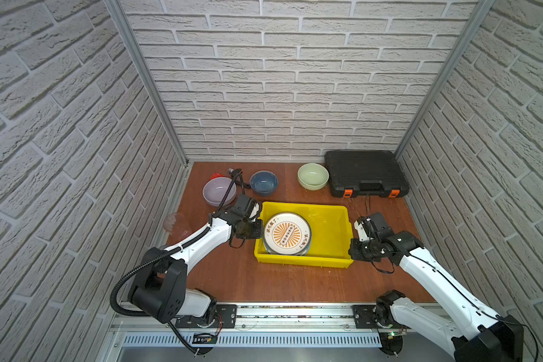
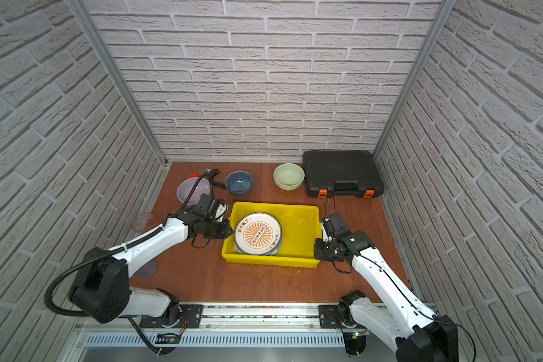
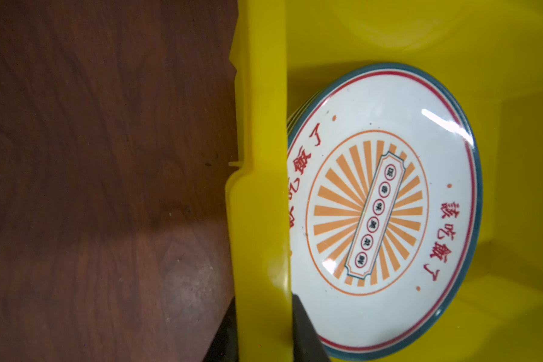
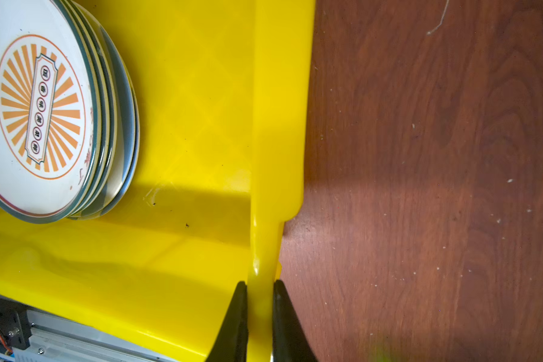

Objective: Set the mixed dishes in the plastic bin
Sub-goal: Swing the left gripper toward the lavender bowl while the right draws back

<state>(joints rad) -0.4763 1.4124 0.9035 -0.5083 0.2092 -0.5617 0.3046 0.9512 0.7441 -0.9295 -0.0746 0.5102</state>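
Observation:
The yellow plastic bin [image 1: 304, 207] [image 2: 275, 206] stands mid-table with a stack of printed plates [image 1: 286, 233] [image 3: 389, 203] [image 4: 41, 103] at its left end. My left gripper [image 1: 259, 228] [image 3: 264, 313] is shut on the bin's left rim, one finger inside and one outside. At the opposite end my right gripper [image 1: 353, 242] [image 4: 259, 286] pinches the right rim the same way. Behind the bin sit a lilac bowl [image 1: 219, 191], a dark-blue bowl [image 1: 264, 182] and a pale-green bowl [image 1: 313, 176]. A see-through tumbler [image 1: 176, 224] stands far left; another [image 2: 146, 269] shows under the left arm.
A black case with orange latches [image 1: 365, 174] fills the back right corner. A red-and-black wrench [image 1: 216, 175] lies at the back left, partly behind the lilac bowl. Brick-patterned walls close in three sides, and a metal rail runs along the front.

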